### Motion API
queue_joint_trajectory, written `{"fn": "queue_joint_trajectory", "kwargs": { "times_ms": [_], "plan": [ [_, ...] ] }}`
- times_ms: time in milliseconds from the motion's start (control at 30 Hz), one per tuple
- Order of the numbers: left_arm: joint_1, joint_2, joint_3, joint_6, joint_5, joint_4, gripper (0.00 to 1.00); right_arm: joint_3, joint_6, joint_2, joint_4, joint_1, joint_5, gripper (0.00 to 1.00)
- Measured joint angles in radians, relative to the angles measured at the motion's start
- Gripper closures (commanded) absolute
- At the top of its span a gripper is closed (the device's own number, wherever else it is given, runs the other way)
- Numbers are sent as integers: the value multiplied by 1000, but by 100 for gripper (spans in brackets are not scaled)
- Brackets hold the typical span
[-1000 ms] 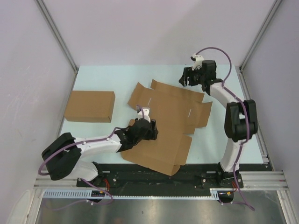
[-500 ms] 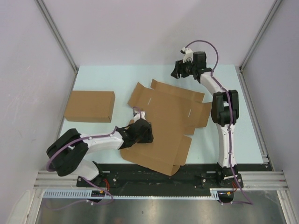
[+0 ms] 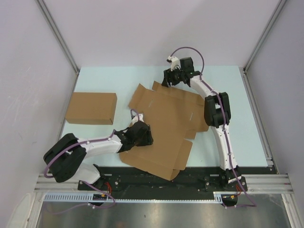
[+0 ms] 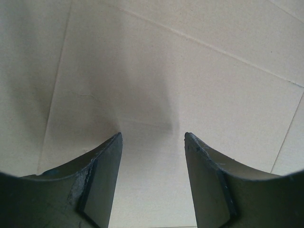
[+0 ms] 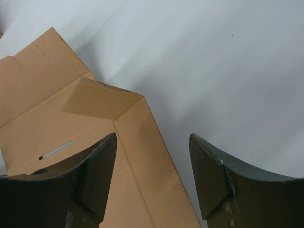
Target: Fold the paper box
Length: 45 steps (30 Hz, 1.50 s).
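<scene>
Cardboard for the paper box lies flat and unfolded on the table, a plain closed box well apart to its left. The left gripper, jaws apart and empty, sits low over the near-left panel and should pin it while the right gripper, jaws likewise apart and empty, catches the half-raised far flap along its crease. A second ago the right gripper hung farther right; the sheet has slid slightly left.
</scene>
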Motion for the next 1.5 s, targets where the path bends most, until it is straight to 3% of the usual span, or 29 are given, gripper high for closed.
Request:
{"fn": "queue_joint_trajectory", "kwargs": {
  "times_ms": [633, 767, 1000, 1267, 1500],
  "plan": [
    [7, -2, -35, -2, 8, 47, 38, -11, -24, 34, -3, -21, 2, 30],
    [8, -2, -45, -2, 8, 72, 38, -6, -45, 68, -11, 4, -21, 34],
    [8, -3, -51, -2, 9, 87, 38, 1, -74, 69, -27, 33, -36, 57],
    [9, -3, -51, -2, 9, 93, 39, -22, -83, 45, -46, 32, -37, 75],
    [6, -19, -51, -1, 8, 93, 39, -131, -112, -54, -42, 79, 95, 93]
  ]
}}
